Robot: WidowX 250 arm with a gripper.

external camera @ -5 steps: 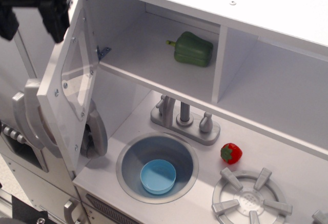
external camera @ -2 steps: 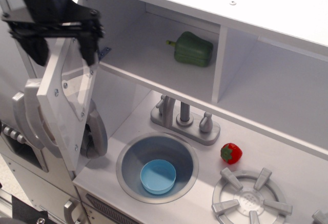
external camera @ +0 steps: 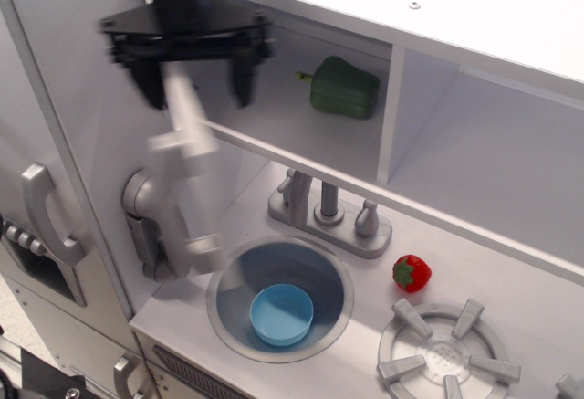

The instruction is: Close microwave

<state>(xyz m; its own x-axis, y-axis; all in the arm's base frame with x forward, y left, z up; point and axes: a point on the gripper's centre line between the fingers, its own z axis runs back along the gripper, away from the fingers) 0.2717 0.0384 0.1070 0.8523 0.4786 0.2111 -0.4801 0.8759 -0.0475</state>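
Straddling door edge: claw (external camera: 193, 78) open | microwave (external camera: 301, 116) ajar | green pepper (external camera: 344, 88) inside

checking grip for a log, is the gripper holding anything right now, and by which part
Nothing looks clamped: the gripper straddles the top edge of the blurred microwave door, fingers spread.
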